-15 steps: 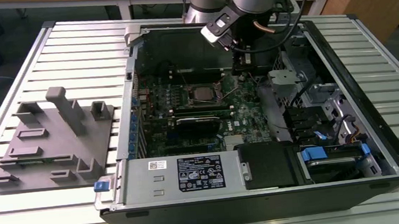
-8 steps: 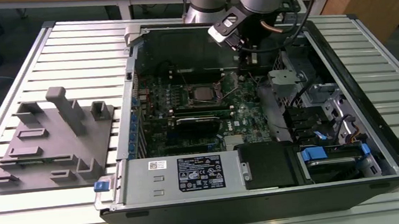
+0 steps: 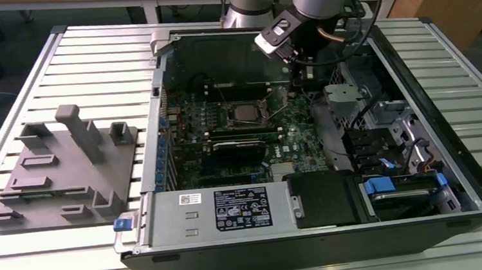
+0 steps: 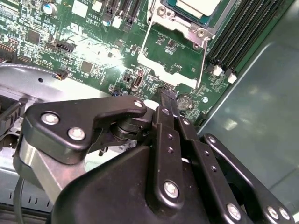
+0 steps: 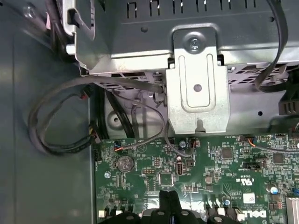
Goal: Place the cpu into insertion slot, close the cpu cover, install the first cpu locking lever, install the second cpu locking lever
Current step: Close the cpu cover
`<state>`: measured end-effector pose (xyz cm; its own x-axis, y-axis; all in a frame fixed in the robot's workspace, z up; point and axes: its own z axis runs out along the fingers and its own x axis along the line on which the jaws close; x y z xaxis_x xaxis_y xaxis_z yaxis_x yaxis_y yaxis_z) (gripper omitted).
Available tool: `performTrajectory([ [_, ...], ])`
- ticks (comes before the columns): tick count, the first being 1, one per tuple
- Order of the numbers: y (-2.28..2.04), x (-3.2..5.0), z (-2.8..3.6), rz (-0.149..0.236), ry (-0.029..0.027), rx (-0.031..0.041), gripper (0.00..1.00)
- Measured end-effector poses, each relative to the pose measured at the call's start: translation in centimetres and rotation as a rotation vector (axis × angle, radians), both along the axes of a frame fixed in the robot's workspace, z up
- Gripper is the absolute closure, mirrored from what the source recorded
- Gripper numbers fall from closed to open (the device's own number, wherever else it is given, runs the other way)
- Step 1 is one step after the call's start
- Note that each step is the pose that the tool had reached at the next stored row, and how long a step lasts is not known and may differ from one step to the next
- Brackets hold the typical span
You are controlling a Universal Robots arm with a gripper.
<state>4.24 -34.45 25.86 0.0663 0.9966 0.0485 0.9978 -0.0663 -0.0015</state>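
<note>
Hovering low over the green board beside a coin cell (image 4: 184, 100), tool (image 4: 166, 95) has its fingers together, empty. Cpu (image 4: 196, 5) lies in insertion slot (image 3: 241, 112), with cpu cover (image 4: 180, 22) apparently down. Wire levers (image 4: 145, 44) look unlatched: lever stage, demanding a precise press on thin wire. Obstructions: memory slots (image 4: 243, 32), cables (image 5: 60, 121).

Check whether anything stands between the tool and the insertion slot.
Nothing visible does. In the second wrist view the tool is over open green motherboard. Only low board parts and the slot's two thin metal levers lie between its tip and the insertion slot.
</note>
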Motion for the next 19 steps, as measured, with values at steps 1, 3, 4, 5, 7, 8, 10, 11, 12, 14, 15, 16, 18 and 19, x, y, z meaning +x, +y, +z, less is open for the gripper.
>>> performTrajectory([
  [1, 0.0, 0.0, -0.11, 0.0, -0.0008, 0.0001, 0.89],
  [3, 0.0, 0.02, -0.29, 0.0, -0.0023, 0.0, 0.89],
  [4, 0.0, 0.04, -0.34, 0.0, -0.0028, 0.0, 0.89],
  [5, 0.0, 0.09, -0.39, 0.0, -0.0031, 0.0, 0.89],
  [7, 0.0, 0.22, -0.48, 0.0, -0.0034, 0.0, 0.89],
  [8, 0.0, 0.25, -0.55, 0.0, -0.0036, 0.0001, 0.89],
  [10, 0.0, 0.26, -0.78, 0.0, -0.0047, 0.0, 0.89],
  [11, 0.0, 0.26, -0.89, 0.0, -0.0057, 0.0, 0.89],
  [12, 0.0, 0.26, -1.0, 0.0, -0.0066, 0.0001, 0.89],
  [14, 0.0, 0.26, -1.39, 0.0, -0.0091, 0.0001, 0.89],
  [15, 0.0, 0.26, -1.39, 0.0, -0.0091, -0.0001, 0.89],
  [16, 0.0, 0.26, -1.39, 0.0, -0.0091, -0.0002, 0.89],
  [18, 0.0, 0.26, -1.4, 0.0, -0.0092, -0.0001, 0.89],
  [19, 0.0, 0.26, -1.4, 0.0, -0.0092, -0.0001, 0.89],
])
